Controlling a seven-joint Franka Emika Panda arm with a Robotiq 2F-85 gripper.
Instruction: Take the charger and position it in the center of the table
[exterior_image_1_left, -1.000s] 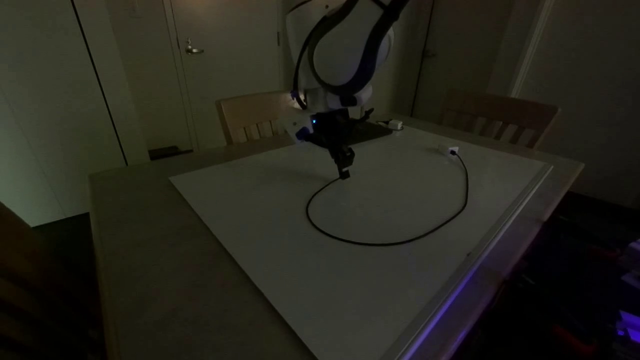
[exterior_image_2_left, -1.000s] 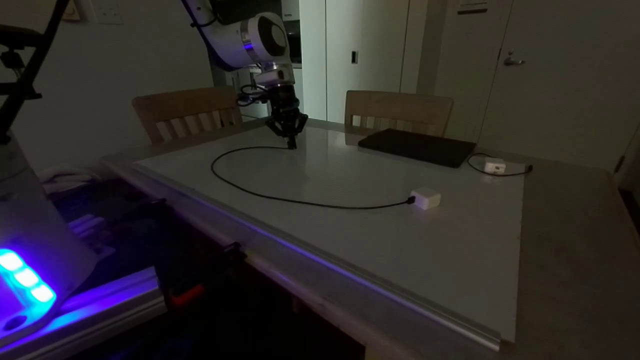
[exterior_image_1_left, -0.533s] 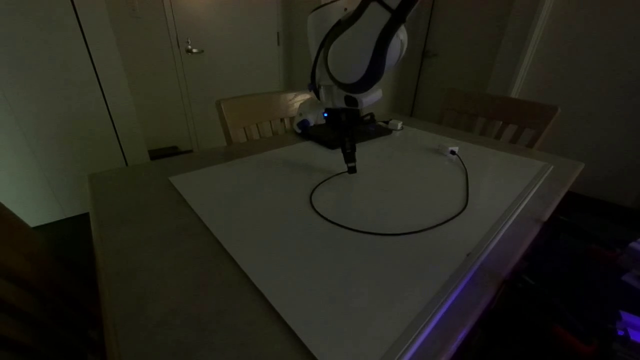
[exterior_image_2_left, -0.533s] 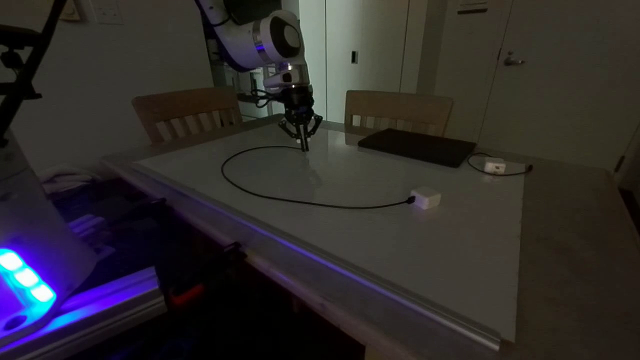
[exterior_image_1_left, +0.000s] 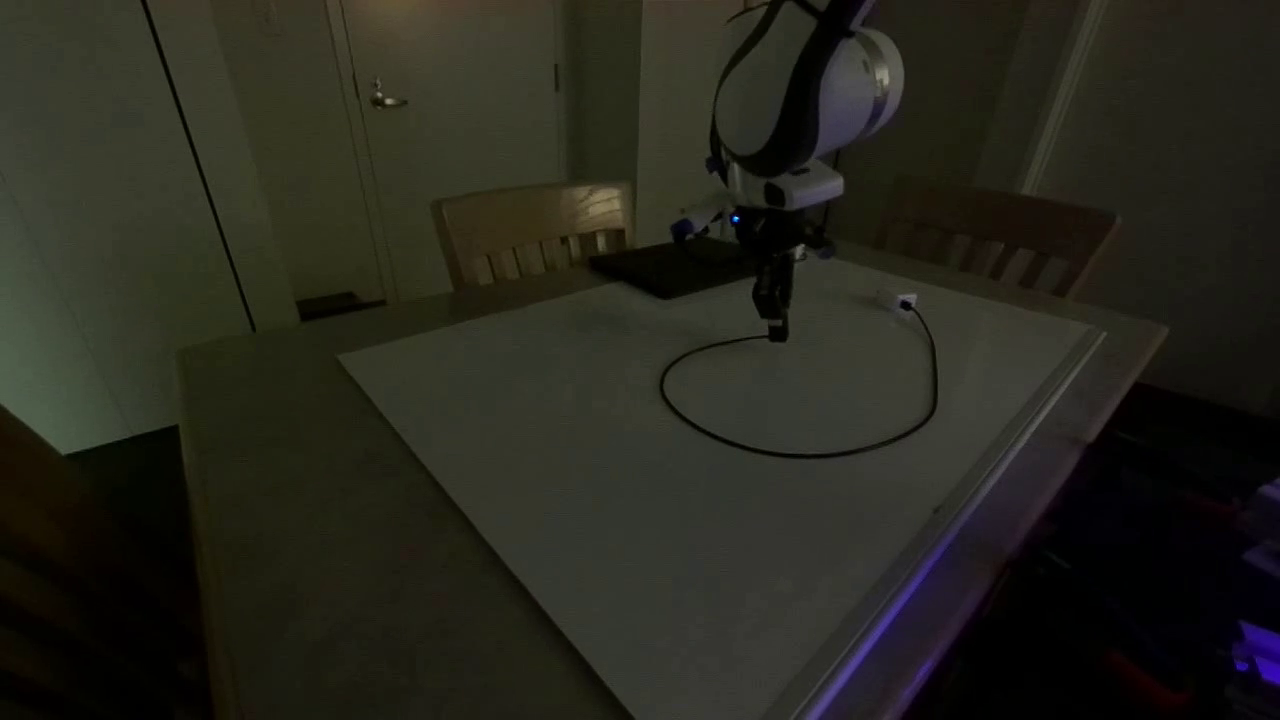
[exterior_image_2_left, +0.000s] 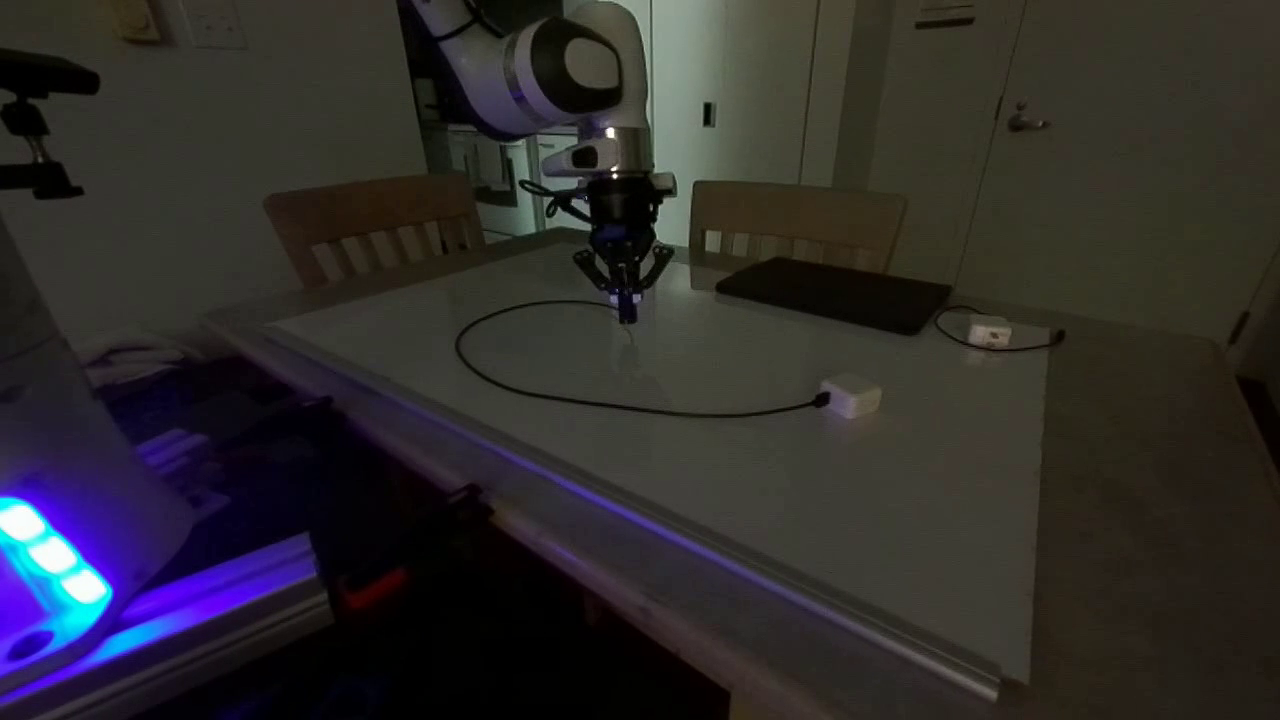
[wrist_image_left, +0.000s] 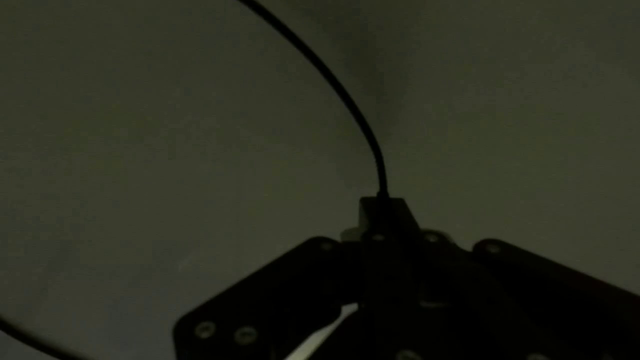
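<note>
In an exterior view, the charger cable (exterior_image_1_left: 806, 456) lies in a wide loop on the tabletop (exterior_image_1_left: 560, 470); one end runs up to the claw (exterior_image_1_left: 778, 336), the other into its white plug (exterior_image_1_left: 893, 299), which sits R of the claw, well apart from it. The arm (exterior_image_1_left: 845, 95) comes in from top of frame, bent at the wrist so the claw pts. down w/ a slight lean; can't tell if tips touch the surface. In an exterior view, the dark pad (exterior_image_2_left: 835, 293) lies off R of the claw; cable leaves the claw leftward, curves round toward the camera, then runs R to the plug, flat on the tabletop for most of its length. Arm reaches in from upper L, cut off by the top edge, claw approx. vert., knuckles out wide but tips together. In wrist view, claw enters from btm, R of ctr; fingers (wrist_image_left: 370, 210) are pressed tog. on the cable's end, i.e. pinching it, & the cable comes out from b/w them, then arcs up & L to the top edge. Another stretch crosses the btm L corner.
</note>
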